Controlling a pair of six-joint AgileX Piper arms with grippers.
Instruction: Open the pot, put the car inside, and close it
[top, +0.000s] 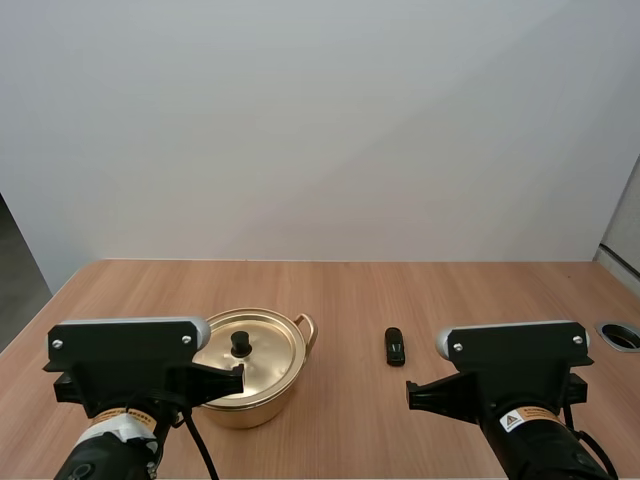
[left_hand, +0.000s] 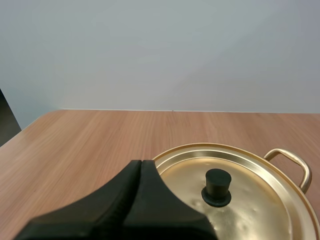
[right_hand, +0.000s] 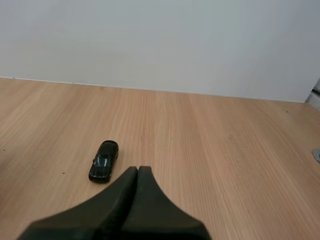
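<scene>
A gold pot (top: 250, 360) stands on the wooden table, its lid (top: 248, 350) on and a black knob (top: 241, 342) in the lid's middle. A small black toy car (top: 395, 345) lies to the pot's right. My left gripper (top: 238, 378) is shut, its tip to the left of the pot. From the left wrist, the shut gripper (left_hand: 141, 165) sits just left of the lid (left_hand: 235, 195) and its knob (left_hand: 217, 186). My right gripper (top: 410, 393) is shut, a little nearer than the car. From the right wrist, the shut gripper (right_hand: 137, 171) lies just beside the car (right_hand: 103, 160).
A round grey cable port (top: 620, 333) is set in the table at the far right edge. The pot has a loop handle (top: 305, 326) on its right side. Bare wood stretches behind the pot and the car up to the white wall.
</scene>
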